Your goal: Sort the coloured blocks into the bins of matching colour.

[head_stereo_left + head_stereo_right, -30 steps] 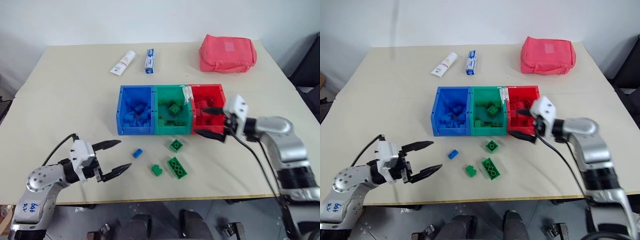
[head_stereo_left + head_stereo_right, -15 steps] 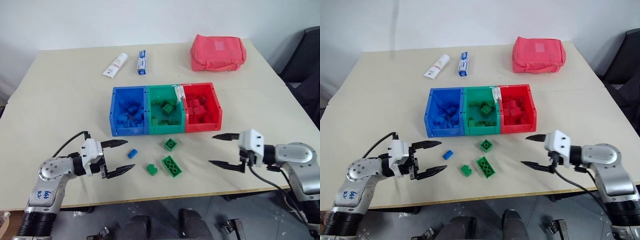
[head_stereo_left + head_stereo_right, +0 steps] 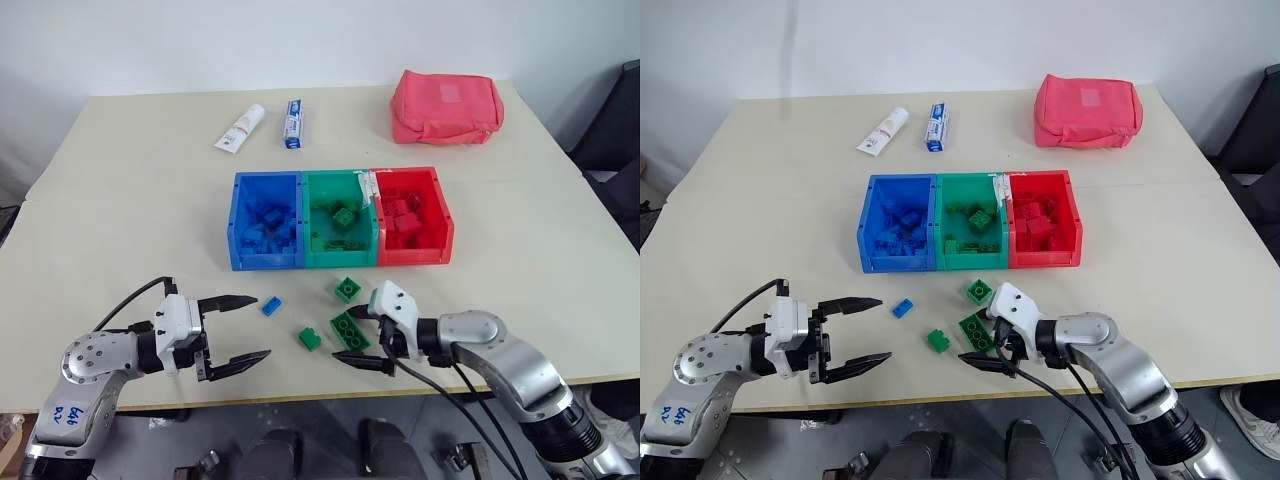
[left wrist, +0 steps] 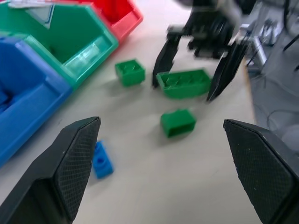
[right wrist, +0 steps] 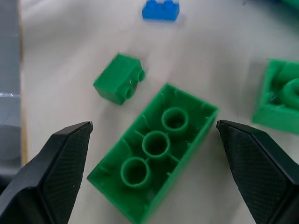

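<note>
The long green block (image 5: 154, 151) lies upside down, hollow side up, near the tabletop's (image 3: 130, 210) front edge. The right end effector (image 3: 358, 337) stands open astride it, one finger on each side; whether a finger touches it cannot be told, and in the head views the fingers hide part of the block. A small green block (image 3: 310, 339) lies just beside it, and a squarish green one (image 3: 347, 289) sits nearer the bins, cut off at the edge of the right wrist view. The tiny blue block (image 3: 272, 306) lies apart from these, close to the left end effector (image 3: 244, 329), which hangs wide open and empty above the front edge.

The blue bin (image 3: 237, 225), green bin (image 3: 312, 230) and red bin (image 3: 440, 220) stand joined mid-tabletop, each holding blocks too jumbled to count. Toward the far edge lie a white tube (image 3: 241, 128), a small blue-and-white box (image 3: 295, 122) and a red fabric pouch (image 3: 446, 106).
</note>
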{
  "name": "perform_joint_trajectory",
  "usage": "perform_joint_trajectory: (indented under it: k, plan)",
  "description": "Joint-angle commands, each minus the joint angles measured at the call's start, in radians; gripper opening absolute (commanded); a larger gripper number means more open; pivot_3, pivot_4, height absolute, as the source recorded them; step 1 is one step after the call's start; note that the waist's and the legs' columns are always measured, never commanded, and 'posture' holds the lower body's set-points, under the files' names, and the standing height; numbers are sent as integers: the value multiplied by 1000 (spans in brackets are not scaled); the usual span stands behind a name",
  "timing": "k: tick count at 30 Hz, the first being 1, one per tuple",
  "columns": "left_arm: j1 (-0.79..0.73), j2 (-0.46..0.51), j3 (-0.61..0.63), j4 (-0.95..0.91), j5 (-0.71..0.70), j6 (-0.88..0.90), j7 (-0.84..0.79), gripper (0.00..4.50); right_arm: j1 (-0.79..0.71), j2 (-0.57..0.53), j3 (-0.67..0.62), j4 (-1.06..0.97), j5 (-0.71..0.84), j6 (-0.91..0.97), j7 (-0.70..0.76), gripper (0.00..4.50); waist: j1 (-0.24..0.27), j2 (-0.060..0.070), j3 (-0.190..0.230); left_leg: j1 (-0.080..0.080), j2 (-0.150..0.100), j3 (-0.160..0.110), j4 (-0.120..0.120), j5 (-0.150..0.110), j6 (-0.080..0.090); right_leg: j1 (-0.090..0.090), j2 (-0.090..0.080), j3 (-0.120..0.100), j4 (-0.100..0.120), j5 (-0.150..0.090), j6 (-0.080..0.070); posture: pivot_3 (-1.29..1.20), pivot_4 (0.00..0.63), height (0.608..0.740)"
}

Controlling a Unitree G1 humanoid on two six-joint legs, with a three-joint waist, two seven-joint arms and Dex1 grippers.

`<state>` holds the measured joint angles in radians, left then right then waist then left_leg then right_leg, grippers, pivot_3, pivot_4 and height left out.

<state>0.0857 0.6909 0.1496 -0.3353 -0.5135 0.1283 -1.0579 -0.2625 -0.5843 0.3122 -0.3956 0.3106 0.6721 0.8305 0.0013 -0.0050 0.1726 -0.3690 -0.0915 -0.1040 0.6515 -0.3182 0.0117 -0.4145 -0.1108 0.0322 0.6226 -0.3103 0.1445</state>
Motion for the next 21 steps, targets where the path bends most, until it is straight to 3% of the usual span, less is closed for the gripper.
perform_joint_trajectory:
  k: [1,7,14,18,21]
  plan:
    - [8,19,14,-76,-46,39,-1,4500,24,1,2,-24,-17,-12,-22,3529,0,0,0,0,0,0,0,0,0,0,0,0,0,0,0,0,150,740]
    - [-4,3,-2,-68,-39,36,-7,4500,26,-48,-47,-15,-10,-76,29,1519,-1,0,0,0,0,0,0,0,0,0,0,0,0,0,0,0,150,740]
    - [-6,-33,8,-50,-34,44,36,4500,-107,11,-171,-11,158,-15,55,1493,-6,0,0,1,1,0,-1,0,0,0,1,0,0,0,0,0,150,740]
    - [-13,-101,78,-19,-34,45,167,4500,-370,133,-194,195,79,-14,-98,1493,-7,0,0,1,1,1,0,1,-1,-1,2,1,1,0,0,0,150,740]
    - [15,-100,94,-19,-11,30,181,4500,-448,167,-168,315,29,-63,-106,1493,-1,-1,-1,0,2,-1,-2,0,-2,-3,2,-1,3,0,-2,0,150,740]
